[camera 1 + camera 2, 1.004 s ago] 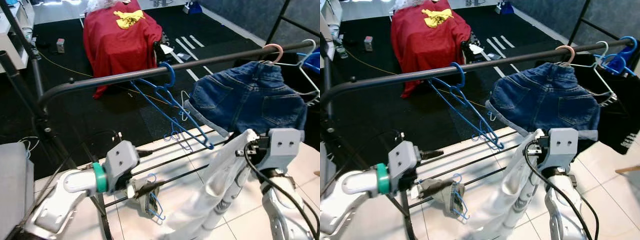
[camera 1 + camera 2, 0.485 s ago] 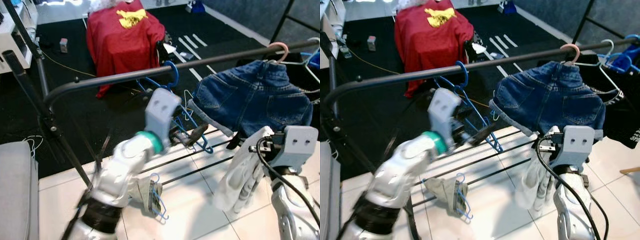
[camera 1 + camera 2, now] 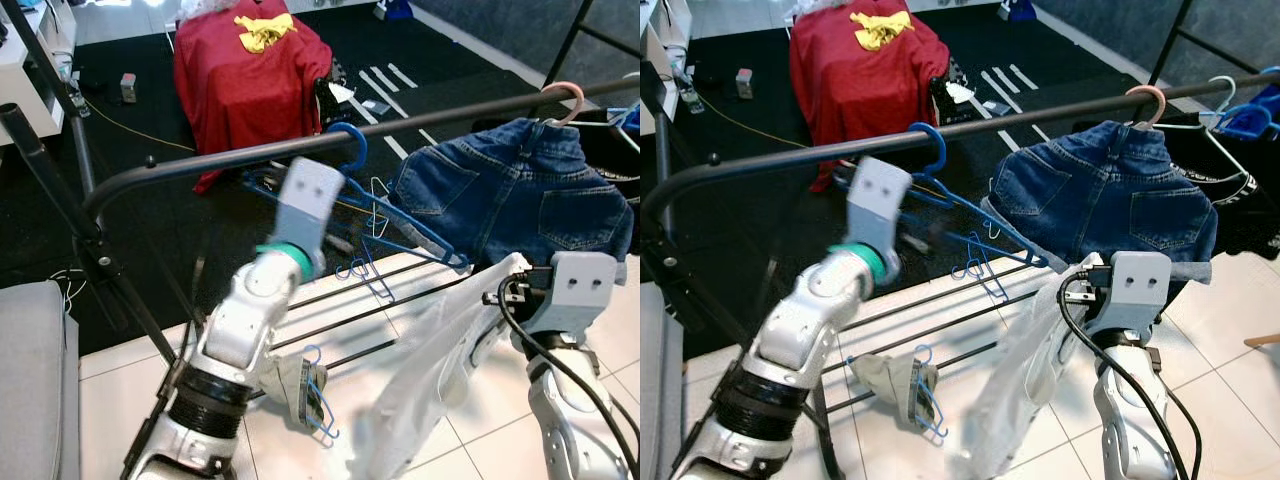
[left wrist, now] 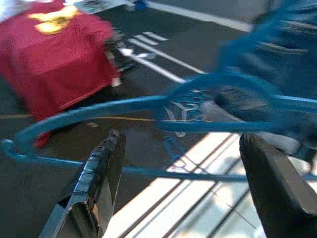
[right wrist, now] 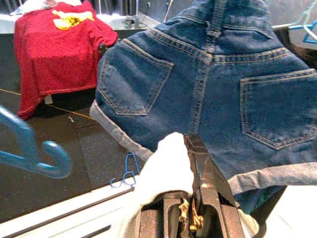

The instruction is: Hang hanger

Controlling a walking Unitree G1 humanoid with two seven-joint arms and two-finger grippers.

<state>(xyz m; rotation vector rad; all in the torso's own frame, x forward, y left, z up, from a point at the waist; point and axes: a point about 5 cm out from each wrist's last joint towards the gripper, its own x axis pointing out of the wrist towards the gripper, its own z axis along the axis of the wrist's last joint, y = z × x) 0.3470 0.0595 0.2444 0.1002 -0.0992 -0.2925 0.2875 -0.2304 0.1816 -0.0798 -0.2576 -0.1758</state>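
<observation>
Two claws raised, left claw (image 4: 181, 191) spread beside blue hanger (image 3: 400, 222) on rail (image 3: 200, 165), right claw (image 5: 190, 171) pinching white garment (image 3: 430, 370).

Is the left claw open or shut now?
Open. In the left wrist view the two black fingers of the left claw stand wide apart, with the blue hanger beyond them, not gripped.

Left tool (image 4: 178, 188) raised, fingers spread — right tool (image 5: 190, 163) clamped, low.
</observation>
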